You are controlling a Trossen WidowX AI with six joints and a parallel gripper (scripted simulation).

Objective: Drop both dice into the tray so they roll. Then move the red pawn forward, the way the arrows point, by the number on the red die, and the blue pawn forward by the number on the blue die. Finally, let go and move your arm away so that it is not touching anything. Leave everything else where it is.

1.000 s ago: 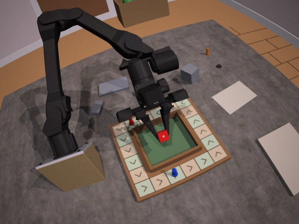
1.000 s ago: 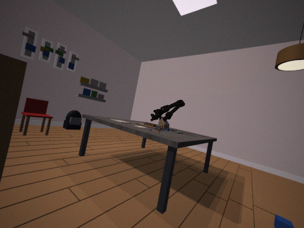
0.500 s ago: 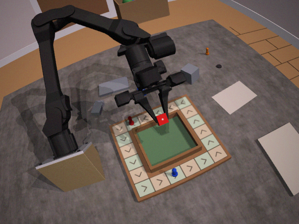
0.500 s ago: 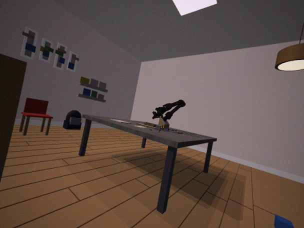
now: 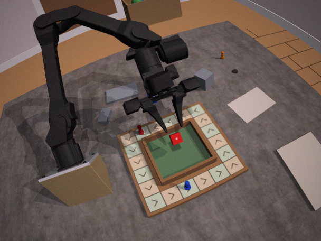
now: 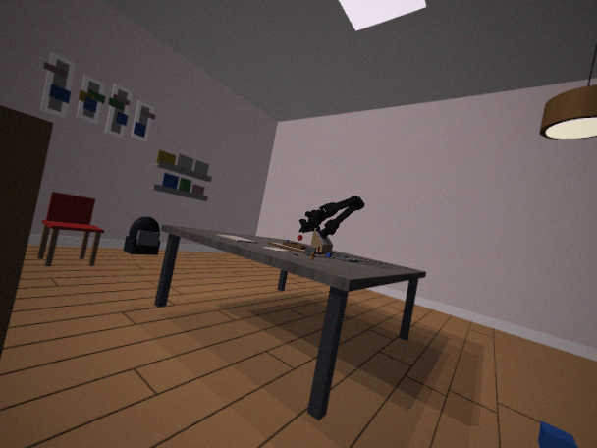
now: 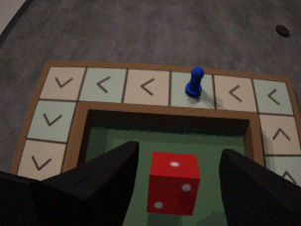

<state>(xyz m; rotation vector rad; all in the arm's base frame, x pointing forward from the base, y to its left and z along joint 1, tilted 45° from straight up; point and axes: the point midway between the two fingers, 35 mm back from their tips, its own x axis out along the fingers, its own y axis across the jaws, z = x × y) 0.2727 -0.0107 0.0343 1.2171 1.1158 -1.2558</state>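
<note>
My gripper [image 5: 174,128] [image 7: 180,156] is open above the tray [image 5: 190,170] [image 7: 168,111]. The red die [image 5: 176,138] [image 7: 173,183] [image 6: 299,237] is in the air just below the fingertips, over the tray's green floor, with gaps to both fingers in the wrist view. One white dot shows on its top face. The blue die [image 6: 329,254] lies on the table behind the board, mostly hidden by the gripper in the top view. The red pawn [image 5: 140,130] stands on a green square near the board's far left corner. The blue pawn [image 5: 187,185] [image 7: 195,84] stands on a green square along the near side.
The arrow board [image 5: 151,207] surrounds the tray. A grey cube [image 5: 204,79], a long grey block [image 5: 122,93] and a small grey block [image 5: 105,116] lie behind it. An orange pawn [image 5: 222,55], a dark disc [image 5: 235,71] and two pale sheets [image 5: 252,104] [image 5: 303,169] are to the right.
</note>
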